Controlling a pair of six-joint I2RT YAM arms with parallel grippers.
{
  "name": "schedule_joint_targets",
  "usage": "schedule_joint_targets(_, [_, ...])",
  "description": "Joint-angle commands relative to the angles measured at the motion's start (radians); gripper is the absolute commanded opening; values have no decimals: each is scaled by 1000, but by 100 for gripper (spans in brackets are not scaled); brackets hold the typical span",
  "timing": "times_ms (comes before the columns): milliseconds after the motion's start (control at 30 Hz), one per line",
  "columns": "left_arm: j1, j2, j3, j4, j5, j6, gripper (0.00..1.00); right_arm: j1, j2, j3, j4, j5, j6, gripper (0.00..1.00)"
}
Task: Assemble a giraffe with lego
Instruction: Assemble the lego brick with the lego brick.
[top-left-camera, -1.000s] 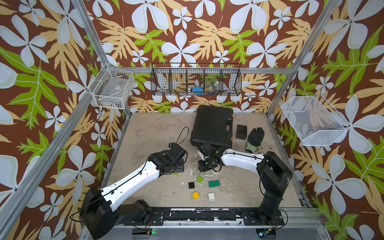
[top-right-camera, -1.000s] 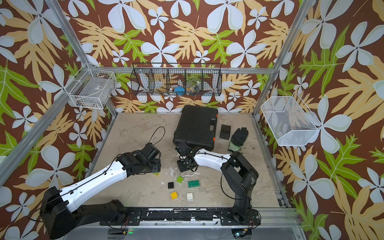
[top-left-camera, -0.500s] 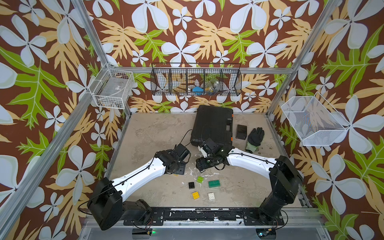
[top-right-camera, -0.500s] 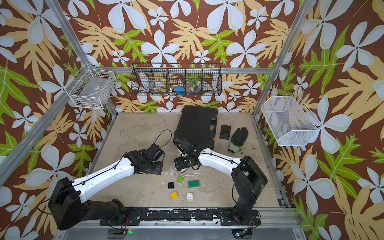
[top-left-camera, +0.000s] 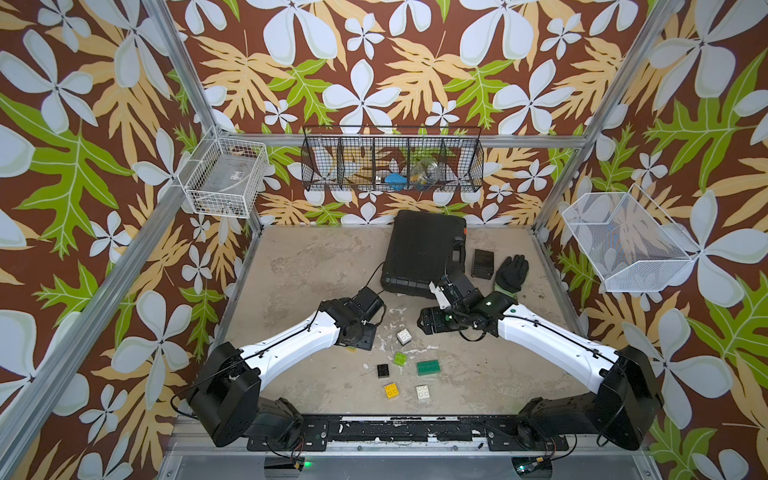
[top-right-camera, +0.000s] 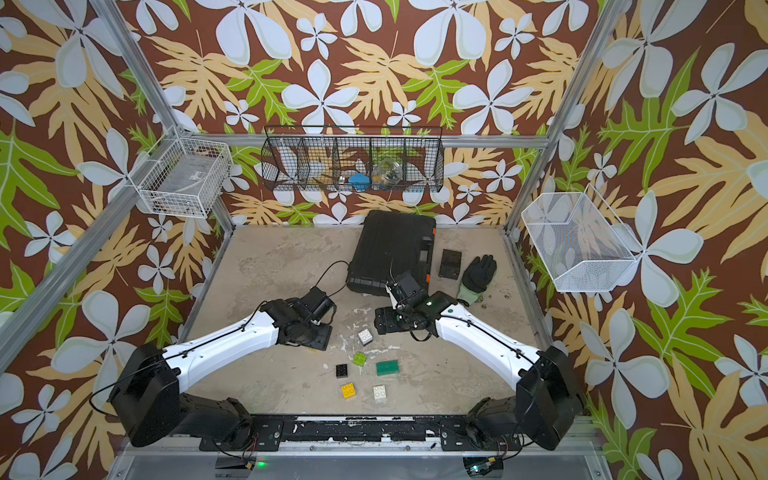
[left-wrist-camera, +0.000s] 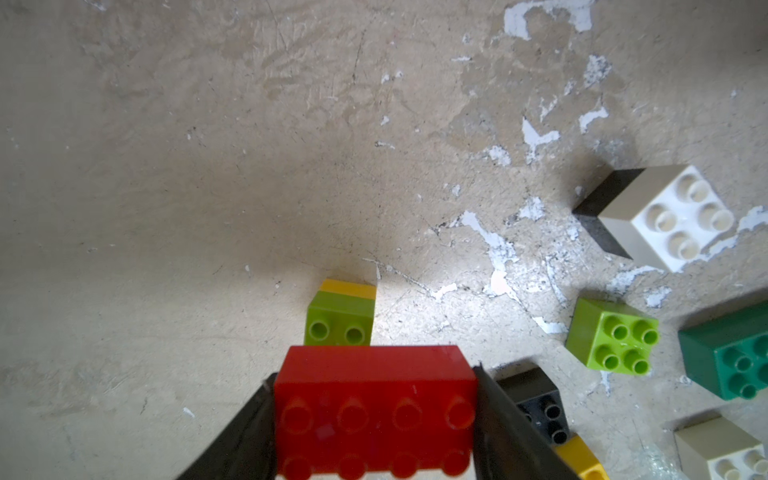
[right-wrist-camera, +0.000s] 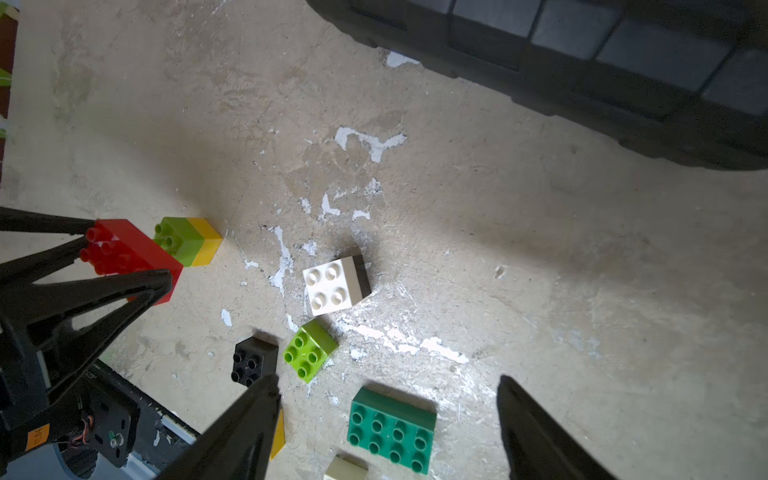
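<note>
The red long studded plastic brick (left-wrist-camera: 374, 411) of the giraffe is gripped across its length by the left pincer (left-wrist-camera: 374, 376). It is held, studs up, a little above a lime green square brick stacked on a yellow one (left-wrist-camera: 340, 311), and the yellow one appears to rest on the beige bench (top-left-camera: 316, 266). Just beside this, a white square brick joined on a black one (top-left-camera: 404, 336) is seen standing free on the bench, at a spot that was bare a second ago. The right pincer (right-wrist-camera: 387, 380), shut a second ago, is now spread wide and empty, and is drawn a little away from the left one, in front of the black hard plastic case (top-left-camera: 424, 249). Nearer the robot, the loose lime green square brick (top-left-camera: 400, 358), black square brick (top-left-camera: 382, 370), dark green long brick (top-left-camera: 428, 367), yellow square brick (top-left-camera: 391, 390) and white square brick (top-left-camera: 422, 392) are found where they lay before.
</note>
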Motion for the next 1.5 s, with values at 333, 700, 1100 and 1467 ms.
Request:
schedule_joint_targets(333, [3,61,24,-11,-28,35,39,-15,-22,-12,-1,-13,6,84])
schedule_joint_targets(700, [15,86,17,3,-25,45,39,-32,-38,-25,5,-22,11,84])
schedule_joint_targets(1100, [30,121,11,17,25,59,40,-40,-40,-16,7,-24,14,84])
schedule_joint_targets(1467, [32,69,1,25,46,32,42,-51,-26,-6,18,-30,14,84])
